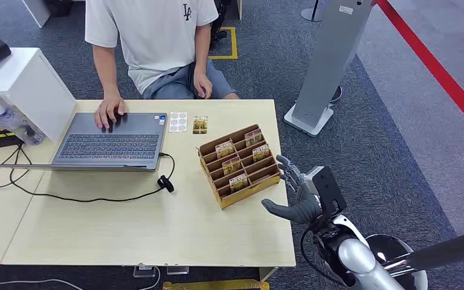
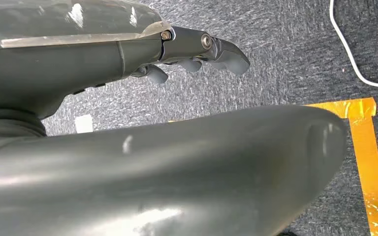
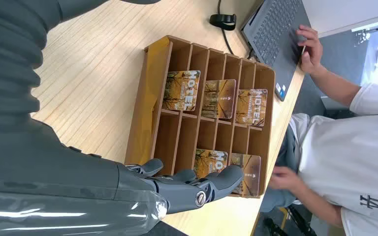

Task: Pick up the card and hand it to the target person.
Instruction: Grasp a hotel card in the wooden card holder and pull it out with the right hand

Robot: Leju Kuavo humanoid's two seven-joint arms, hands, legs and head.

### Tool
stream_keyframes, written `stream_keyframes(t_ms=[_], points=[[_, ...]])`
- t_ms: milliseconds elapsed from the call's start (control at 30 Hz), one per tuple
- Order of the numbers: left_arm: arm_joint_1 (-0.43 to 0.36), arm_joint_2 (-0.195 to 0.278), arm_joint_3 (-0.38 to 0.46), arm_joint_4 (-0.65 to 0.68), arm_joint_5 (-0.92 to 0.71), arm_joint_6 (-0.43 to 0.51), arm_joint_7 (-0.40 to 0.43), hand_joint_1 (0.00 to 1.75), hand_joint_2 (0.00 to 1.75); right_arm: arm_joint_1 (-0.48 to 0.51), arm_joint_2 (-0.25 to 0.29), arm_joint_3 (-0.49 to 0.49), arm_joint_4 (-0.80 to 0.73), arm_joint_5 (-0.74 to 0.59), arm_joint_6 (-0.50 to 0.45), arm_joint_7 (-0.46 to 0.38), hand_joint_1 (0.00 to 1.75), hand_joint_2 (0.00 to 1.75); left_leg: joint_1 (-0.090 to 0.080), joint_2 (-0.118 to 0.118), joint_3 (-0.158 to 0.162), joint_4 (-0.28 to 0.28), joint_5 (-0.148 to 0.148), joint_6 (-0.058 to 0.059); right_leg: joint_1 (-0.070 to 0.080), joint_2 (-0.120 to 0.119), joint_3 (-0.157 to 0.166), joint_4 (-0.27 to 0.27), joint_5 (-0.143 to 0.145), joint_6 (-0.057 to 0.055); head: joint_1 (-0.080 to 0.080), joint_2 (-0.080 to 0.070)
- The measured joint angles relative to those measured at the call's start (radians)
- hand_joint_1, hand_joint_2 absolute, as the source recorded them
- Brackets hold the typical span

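In the head view, the right robot hand (image 1: 295, 194) is seen just beside the brown slotted cardboard card rack (image 1: 240, 165) on the pale wooden tabletop (image 1: 127, 229), fingers spread and holding nothing. In the left wrist view, the left robot hand (image 2: 197, 54) is seen over grey carpet, fingers curled, nothing held. In the right wrist view, yellow printed hotel cards (image 3: 183, 90) are seen standing in the rack's slots, with the open right hand's fingertips beside it.
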Motion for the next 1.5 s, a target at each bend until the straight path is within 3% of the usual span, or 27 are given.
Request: stream_keyframes(t_ms=[400, 633, 667, 800, 900, 1033, 1233, 1367, 1500], points=[[0.000, 0.000, 0.000, 0.000, -0.001, 0.001, 0.000, 0.00, 0.00, 0.000, 0.001, -0.006, 0.000, 0.017, 0.001, 0.004, 0.00, 1.75, 0.000, 0.000, 0.000, 0.000, 0.000, 0.000, 0.000, 0.000, 0.000, 0.000, 0.000, 0.000, 0.000, 0.000], [0.000, 0.000, 0.000, 0.000, 0.003, 0.007, 0.003, 0.00, 0.00, -0.017, 0.007, 0.001, -0.009, 0.280, -0.072, 0.092, 0.02, 1.75, 0.000, 0.000, 0.000, 0.000, 0.000, 0.000, 0.000, 0.000, 0.000, 0.000, 0.000, 0.000, 0.000, 0.000], [0.000, 0.000, 0.000, 0.000, 0.003, 0.008, 0.003, 0.00, 0.00, -0.020, 0.008, 0.003, -0.011, 0.304, -0.076, 0.102, 0.10, 1.75, 0.000, 0.000, 0.000, 0.000, 0.000, 0.000, 0.000, 0.000, 0.000, 0.000, 0.000, 0.000, 0.000, 0.000], [0.000, 0.000, 0.000, 0.000, 0.003, 0.008, 0.003, 0.00, 0.00, -0.037, 0.014, 0.014, -0.027, 0.574, -0.083, 0.199, 0.78, 1.75, 0.000, 0.000, -0.001, 0.000, 0.000, 0.000, 0.000, 0.000, 0.000, 0.000, 0.000, 0.000, 0.000, 0.000], [-0.001, 0.000, 0.000, 0.000, 0.000, 0.006, 0.003, 0.00, 0.00, -0.064, 0.025, 0.034, -0.042, 0.786, -0.058, 0.276, 0.97, 1.75, 0.000, 0.000, -0.001, 0.000, 0.000, 0.000, 0.000, 0.000, 0.000, 0.000, 0.000, 0.000, 0.000, 0.000], [-0.002, 0.000, 0.000, 0.000, -0.003, 0.000, 0.001, 0.00, 0.00, -0.098, 0.046, 0.072, -0.046, 0.947, -0.011, 0.336, 1.02, 1.75, 0.000, 0.000, -0.001, 0.000, 0.000, 0.000, 0.000, 0.000, 0.000, 0.000, 0.000, 0.000, -0.001, 0.000], [-0.005, 0.000, 0.000, 0.000, -0.009, -0.001, -0.001, 0.00, 0.00, -0.158, 0.080, 0.148, -0.007, 1.059, 0.020, 0.366, 1.07, 1.75, 0.000, 0.000, -0.001, 0.000, 0.000, 0.000, 0.000, 0.000, 0.000, 0.000, 0.000, 0.000, 0.000, 0.000], [-0.006, 0.000, 0.000, 0.000, -0.011, -0.002, 0.001, 0.00, 0.00, -0.182, 0.105, 0.181, 0.040, 1.117, 0.035, 0.371, 0.86, 1.75, 0.000, -0.001, -0.002, 0.000, 0.000, 0.000, 0.000, -0.001, 0.000, 0.000, -0.001, 0.001, 0.000, 0.000], [-0.009, 0.000, 0.000, 0.000, -0.011, -0.005, 0.009, 0.00, 0.00, -0.214, 0.131, 0.215, 0.124, 1.145, 0.037, 0.372, 0.81, 1.75, 0.000, -0.001, -0.002, 0.000, 0.000, 0.000, 0.000, -0.001, 0.000, 0.000, -0.001, 0.001, 0.001, 0.000]])
